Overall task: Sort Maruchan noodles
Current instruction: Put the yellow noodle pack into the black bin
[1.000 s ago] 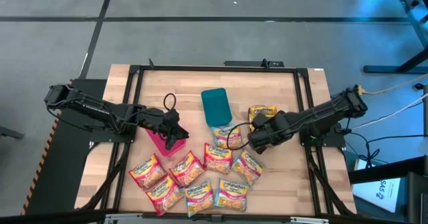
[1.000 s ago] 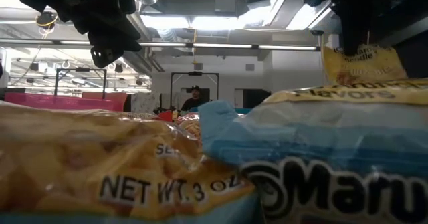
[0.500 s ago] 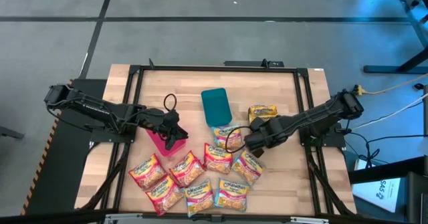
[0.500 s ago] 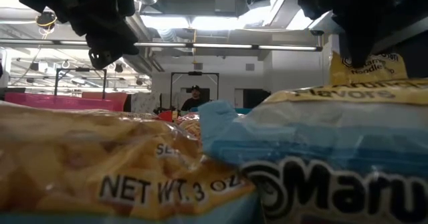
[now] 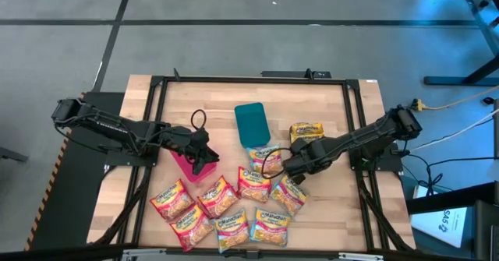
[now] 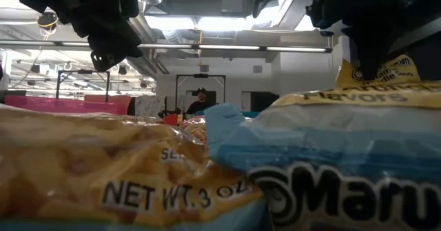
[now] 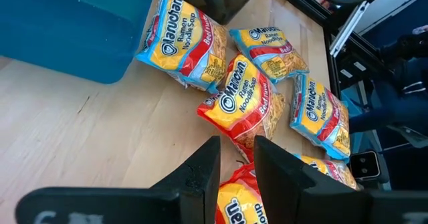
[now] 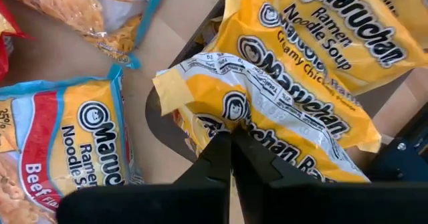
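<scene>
Several Maruchan noodle packets (image 5: pixel 226 206) in red, yellow and light-blue wrappers lie flat near the table's front edge. A yellow packet (image 5: pixel 306 130) lies farther back on the right. My right gripper (image 5: pixel 290 167) points down beside it, shut on another yellow packet (image 8: pixel 267 117), which also shows in the low view (image 6: pixel 379 72). My left gripper (image 5: pixel 204 160) hangs open over the pink bin (image 5: pixel 183 164), with nothing between its fingers (image 7: pixel 210 167). My right gripper pinches a crumpled fold of the yellow packet (image 8: pixel 231 120) between its two fingers, coming from above and pointing down. The packet hangs bunched below the fingers. A near packet in the low view hides its lower end, so whether it rests on anything does not show.
A teal bin (image 5: pixel 252 123) stands at the table's middle, behind the packets. A dark grey surface (image 8: pixel 167 117) shows under the held packet. A black frame (image 5: pixel 156 86) runs round the table top. A person (image 6: pixel 200 101) stands far back in the room.
My right gripper has sunk a little and shifted slightly toward the table's near left. The yellow packet hanging below it has come down with it.
</scene>
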You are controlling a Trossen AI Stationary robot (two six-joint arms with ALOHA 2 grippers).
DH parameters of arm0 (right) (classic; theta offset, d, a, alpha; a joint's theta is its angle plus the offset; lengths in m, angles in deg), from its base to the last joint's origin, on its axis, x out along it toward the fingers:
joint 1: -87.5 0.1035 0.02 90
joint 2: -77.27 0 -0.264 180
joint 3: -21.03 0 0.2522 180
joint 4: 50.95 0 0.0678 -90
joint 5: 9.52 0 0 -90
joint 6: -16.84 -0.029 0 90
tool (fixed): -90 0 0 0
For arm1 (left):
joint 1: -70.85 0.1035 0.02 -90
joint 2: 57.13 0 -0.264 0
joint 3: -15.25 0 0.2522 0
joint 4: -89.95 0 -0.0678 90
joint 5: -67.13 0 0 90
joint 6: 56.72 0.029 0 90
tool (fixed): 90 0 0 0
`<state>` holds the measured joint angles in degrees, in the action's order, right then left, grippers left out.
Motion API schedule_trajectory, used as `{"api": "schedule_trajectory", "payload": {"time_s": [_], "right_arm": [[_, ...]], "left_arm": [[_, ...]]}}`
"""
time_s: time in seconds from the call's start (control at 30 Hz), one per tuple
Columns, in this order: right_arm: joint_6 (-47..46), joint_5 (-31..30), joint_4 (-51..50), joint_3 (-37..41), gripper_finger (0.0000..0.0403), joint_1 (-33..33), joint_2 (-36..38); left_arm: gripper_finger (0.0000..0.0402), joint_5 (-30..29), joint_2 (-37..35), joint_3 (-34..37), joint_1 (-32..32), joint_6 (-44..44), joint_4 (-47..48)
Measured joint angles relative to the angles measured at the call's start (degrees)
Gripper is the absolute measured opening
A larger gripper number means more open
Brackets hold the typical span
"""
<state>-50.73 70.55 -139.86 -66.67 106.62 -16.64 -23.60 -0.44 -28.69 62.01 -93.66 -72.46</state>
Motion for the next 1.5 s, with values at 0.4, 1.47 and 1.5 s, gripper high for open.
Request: {"api": "schedule_trajectory", "payload": {"time_s": [0.4, 1.47, 1.5], "right_arm": [[0.76, 0.7, -1.53, -4.29, 0.0124, 0.0, 0.11], [-7.57, 1.91, -5.03, 0.97, 0.001, 0.0, 0.18], [-7.61, 2.4, -4.16, 1.78, 0.0008, 0.0, 0.18]], "left_arm": [[0.0085, -0.02, 0.0, 0.0, 0.04, -0.02, 0.02], [0.0085, -0.07, 0.0, 0.0, 0.04, 0.01, 0.04], [0.0085, -0.07, 0.0, 0.0, 0.04, 0.01, 0.04]]}}
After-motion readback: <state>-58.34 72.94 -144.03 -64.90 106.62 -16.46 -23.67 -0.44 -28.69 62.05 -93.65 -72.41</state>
